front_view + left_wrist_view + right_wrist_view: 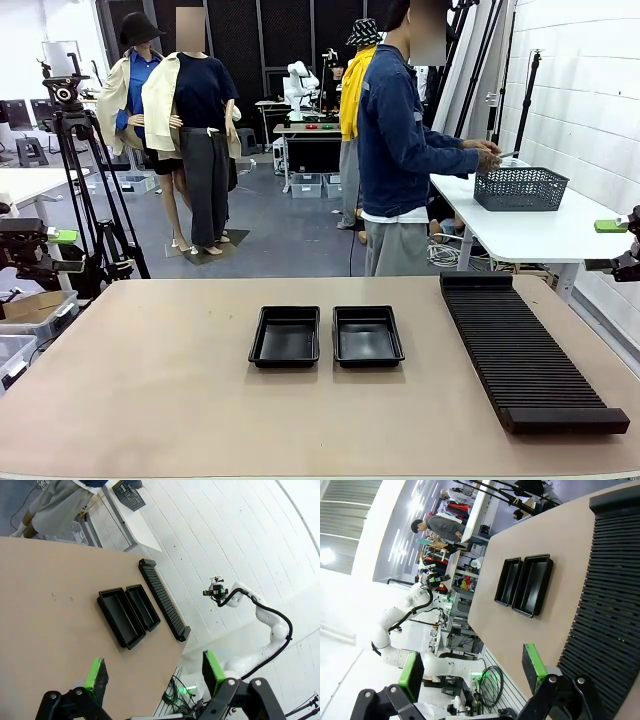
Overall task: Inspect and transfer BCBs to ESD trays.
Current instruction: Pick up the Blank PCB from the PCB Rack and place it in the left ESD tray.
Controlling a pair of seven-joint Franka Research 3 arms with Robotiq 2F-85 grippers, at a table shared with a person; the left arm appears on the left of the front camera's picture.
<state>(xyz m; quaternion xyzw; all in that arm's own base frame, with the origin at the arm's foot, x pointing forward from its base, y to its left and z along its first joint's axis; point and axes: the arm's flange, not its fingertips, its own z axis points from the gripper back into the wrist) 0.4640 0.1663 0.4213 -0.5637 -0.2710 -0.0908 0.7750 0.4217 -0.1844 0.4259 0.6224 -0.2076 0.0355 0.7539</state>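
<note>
ESD trays (287, 338) set side by side at the middle of the tan table (150, 400), just apart, floors bare, seemingly centred so either arm can reach; long black slotted rack (525, 350) lying to their right, near the table's edge. Left gripper (154, 672) and right gripper (472, 672) raised off to either side, green-padded fingers spread wide, holding nothing, likely awaiting BCBs. Person (400, 150) at a white side table (540, 235) beyond, turned away, hands at a dark mesh basket (520, 188)
</note>
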